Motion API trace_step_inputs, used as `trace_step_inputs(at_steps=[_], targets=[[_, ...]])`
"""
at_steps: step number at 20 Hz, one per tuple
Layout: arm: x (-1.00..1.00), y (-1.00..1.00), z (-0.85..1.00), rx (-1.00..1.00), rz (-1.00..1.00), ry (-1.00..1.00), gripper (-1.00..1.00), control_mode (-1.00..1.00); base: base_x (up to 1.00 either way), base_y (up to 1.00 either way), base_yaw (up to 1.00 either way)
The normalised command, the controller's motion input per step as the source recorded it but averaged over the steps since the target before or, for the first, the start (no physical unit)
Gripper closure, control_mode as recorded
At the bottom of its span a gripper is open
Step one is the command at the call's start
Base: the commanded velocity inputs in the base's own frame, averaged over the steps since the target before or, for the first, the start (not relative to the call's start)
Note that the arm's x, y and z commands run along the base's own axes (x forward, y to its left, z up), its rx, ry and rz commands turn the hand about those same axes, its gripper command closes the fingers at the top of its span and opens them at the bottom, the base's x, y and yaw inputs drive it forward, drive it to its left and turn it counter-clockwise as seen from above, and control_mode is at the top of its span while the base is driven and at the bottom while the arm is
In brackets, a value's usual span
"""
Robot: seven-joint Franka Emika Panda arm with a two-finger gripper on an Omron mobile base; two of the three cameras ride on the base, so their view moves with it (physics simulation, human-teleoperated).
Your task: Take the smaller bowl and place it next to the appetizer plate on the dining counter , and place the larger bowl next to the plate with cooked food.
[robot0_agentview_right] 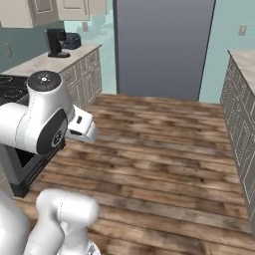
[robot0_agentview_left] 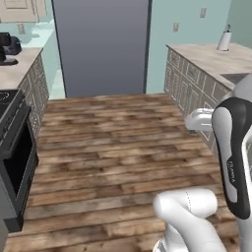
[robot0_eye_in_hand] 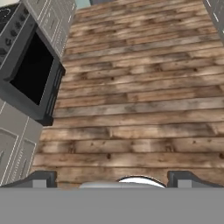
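Risk: no bowl, plate or dining table in sight, so the base may drive on blind and clip cabinets | left base: arm folded at 4 o'clock over wood floor (robot0_agentview_left: 113, 147) | right base: elbow at 9 o'clock beside stove (robot0_agentview_right: 15, 94) | hand view: hand (robot0_eye_in_hand: 111, 178) spread wide, empty, oven (robot0_eye_in_hand: 30, 74) at 10 o'clock.

Wooden plank floor (robot0_agentview_left: 113, 142) runs between the worktops (robot0_agentview_left: 216, 59), one bearing a coffee machine (robot0_agentview_right: 57, 42).
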Motion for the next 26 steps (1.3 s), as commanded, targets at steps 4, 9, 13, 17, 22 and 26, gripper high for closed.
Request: trace_step_inputs(at_steps=[4,9,13,17,22,26], targets=[[0.0,0.0,0.0,0.0,0.0,0.0,-1.0,1.0,1.0,0.14,-0.09],[0.0,0.0,0.0,0.0,0.0,0.0,-1.0,1.0,1.0,0.12,-0.08],[0.0,0.0,0.0,0.0,0.0,0.0,-1.0,1.0,1.0,0.16,-0.08],[0.0,0.0,0.0,0.0,0.0,0.0,-1.0,1.0,1.0,0.17,-0.08],[0.0,0.0,0.0,0.0,0.0,0.0,-1.0,1.0,1.0,0.21,-0.08],[0.0,0.0,0.0,0.0,0.0,0.0,-1.0,1.0,1.0,0.21,-0.05]])
